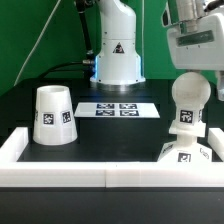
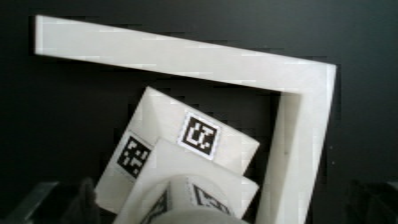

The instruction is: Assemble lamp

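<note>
The claw (image 1: 187, 78) hangs over the bulb (image 1: 188, 104), which stands upright on the base (image 1: 183, 153); its grip is open. The shade (image 1: 52, 115) sits well apart on the worktop (image 1: 110, 140).

The arm reached down from the upper corner on the exterior view's right, its white wrist housing directly above the bulb (image 1: 186, 100). The gripper (image 1: 190, 72) pointed straight down at the bulb's top. Its fingers were spread.
</note>
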